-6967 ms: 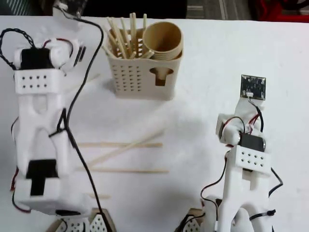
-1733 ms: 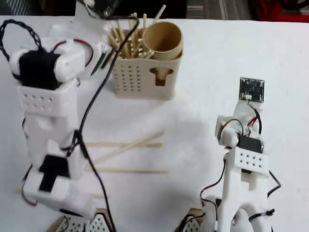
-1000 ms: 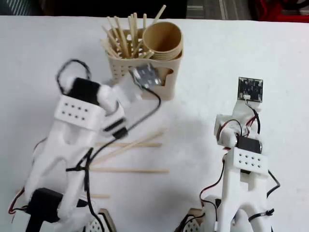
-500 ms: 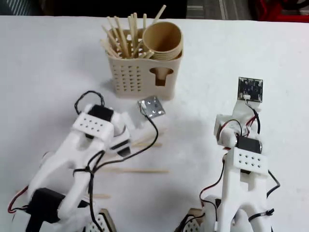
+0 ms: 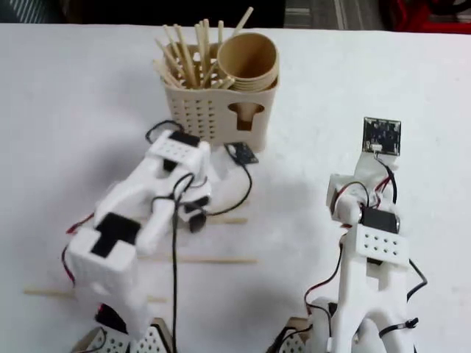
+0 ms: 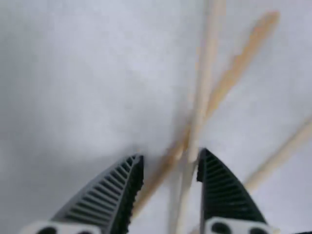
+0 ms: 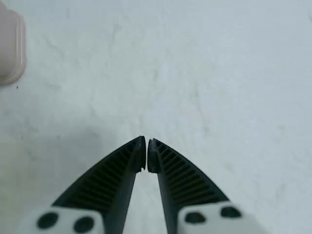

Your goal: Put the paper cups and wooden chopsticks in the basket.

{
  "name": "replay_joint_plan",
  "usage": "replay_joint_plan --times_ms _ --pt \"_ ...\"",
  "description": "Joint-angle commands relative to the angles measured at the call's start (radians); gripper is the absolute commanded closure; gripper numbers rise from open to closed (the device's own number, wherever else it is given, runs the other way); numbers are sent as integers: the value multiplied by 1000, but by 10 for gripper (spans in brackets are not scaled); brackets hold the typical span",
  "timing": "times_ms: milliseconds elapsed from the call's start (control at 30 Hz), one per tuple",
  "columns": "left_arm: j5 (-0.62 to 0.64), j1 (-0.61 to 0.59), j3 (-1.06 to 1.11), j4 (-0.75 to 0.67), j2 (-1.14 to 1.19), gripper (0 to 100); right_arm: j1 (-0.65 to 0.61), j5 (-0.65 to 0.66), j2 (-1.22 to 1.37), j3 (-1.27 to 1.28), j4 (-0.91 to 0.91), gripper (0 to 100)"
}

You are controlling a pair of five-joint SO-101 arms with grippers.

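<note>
Two crossed wooden chopsticks [image 6: 205,73] lie on the white table [image 5: 368,73], between the spread-apart fingers of the left gripper [image 6: 168,170]. The paper cups [image 5: 248,59] sit in the basket [image 5: 213,118] near it. The right gripper [image 7: 146,155] is pinched closed above the table, holding nothing.

A white, matt table top [image 5: 383,73] with a faintly mottled surface spans the high view from side to side. Beyond its far edge lies a dark, shadowed strip of room [image 5: 221,11]. A red object [image 5: 434,15] sits at 1 corner of that strip and a pale blue-grey slatted panel [image 5: 22,9] at the other.
</note>
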Motion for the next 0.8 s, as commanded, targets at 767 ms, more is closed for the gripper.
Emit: replay_joint_plan --times_ms 767 --pt "28 131 164 84 -665 978 -7 3 -33 -8 -18 974"
